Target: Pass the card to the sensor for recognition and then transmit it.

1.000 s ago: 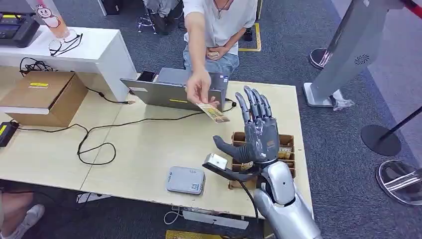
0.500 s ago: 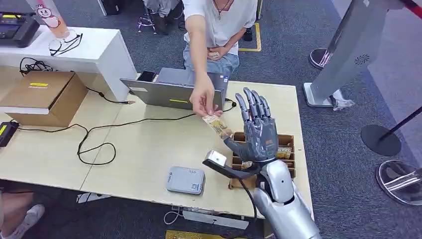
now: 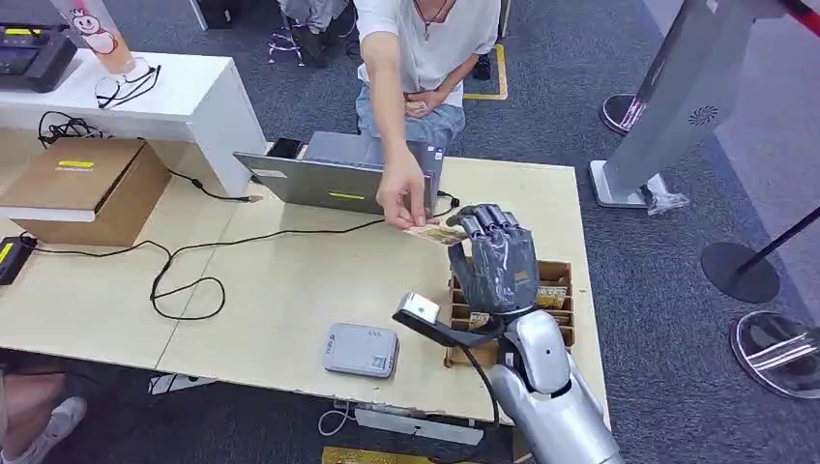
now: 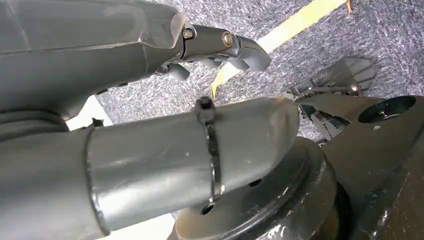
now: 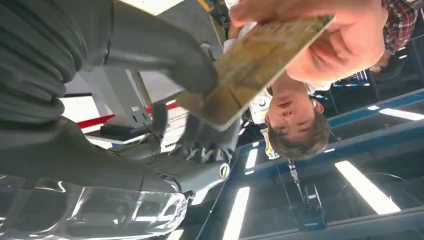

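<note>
Card handover above the table's far edge.
Right hand (image 3: pixel 493 256) grasps the card (image 3: pixel 432 232), long axis running leftward to the person's hand (image 3: pixel 403 198).

We see the right hand (image 3: pixel 495 259) change from open, fingers straight up, to fingers curled over onto the card (image 3: pixel 434 232), thumb pressed against it from the other side. The person's hand (image 3: pixel 401 198) moves the card closer to the robot hand, near the laptop, and now both grip the card, which lies flatter than before.
</note>
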`<state>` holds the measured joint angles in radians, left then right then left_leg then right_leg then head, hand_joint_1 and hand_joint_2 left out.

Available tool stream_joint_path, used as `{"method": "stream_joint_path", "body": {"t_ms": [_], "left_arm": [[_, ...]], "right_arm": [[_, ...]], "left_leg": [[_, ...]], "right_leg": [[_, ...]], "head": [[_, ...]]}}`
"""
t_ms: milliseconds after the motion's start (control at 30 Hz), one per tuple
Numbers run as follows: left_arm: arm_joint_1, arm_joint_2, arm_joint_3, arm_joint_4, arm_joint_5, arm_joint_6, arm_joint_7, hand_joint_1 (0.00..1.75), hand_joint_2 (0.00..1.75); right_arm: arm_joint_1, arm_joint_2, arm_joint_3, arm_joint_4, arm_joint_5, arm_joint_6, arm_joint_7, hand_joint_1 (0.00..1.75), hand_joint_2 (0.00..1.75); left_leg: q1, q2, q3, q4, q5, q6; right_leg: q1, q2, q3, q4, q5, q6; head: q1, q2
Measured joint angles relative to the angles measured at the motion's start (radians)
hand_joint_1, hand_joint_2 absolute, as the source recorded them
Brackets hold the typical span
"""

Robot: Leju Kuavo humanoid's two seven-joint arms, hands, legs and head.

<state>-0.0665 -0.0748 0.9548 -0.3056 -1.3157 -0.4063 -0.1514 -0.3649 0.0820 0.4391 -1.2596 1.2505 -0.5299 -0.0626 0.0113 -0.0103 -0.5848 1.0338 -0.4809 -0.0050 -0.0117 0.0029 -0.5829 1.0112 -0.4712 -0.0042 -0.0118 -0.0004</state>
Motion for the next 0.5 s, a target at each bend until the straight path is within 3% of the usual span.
{"method": "stream_joint_path", "body": {"t_ms": [500], "left_arm": [[0.0,0.003,-0.006,0.006,0.005,0.0,0.0,0.0,0.0]], "right_arm": [[-0.001,0.0,0.0,0.001,-0.012,0.003,-0.003,1.75,1.75]], "left_leg": [[0.0,0.0,0.0,0.0,0.0,0.0]], "right_leg": [[0.0,0.0,0.0,0.0,0.0,0.0]], "head": [[0.0,0.0]]}}
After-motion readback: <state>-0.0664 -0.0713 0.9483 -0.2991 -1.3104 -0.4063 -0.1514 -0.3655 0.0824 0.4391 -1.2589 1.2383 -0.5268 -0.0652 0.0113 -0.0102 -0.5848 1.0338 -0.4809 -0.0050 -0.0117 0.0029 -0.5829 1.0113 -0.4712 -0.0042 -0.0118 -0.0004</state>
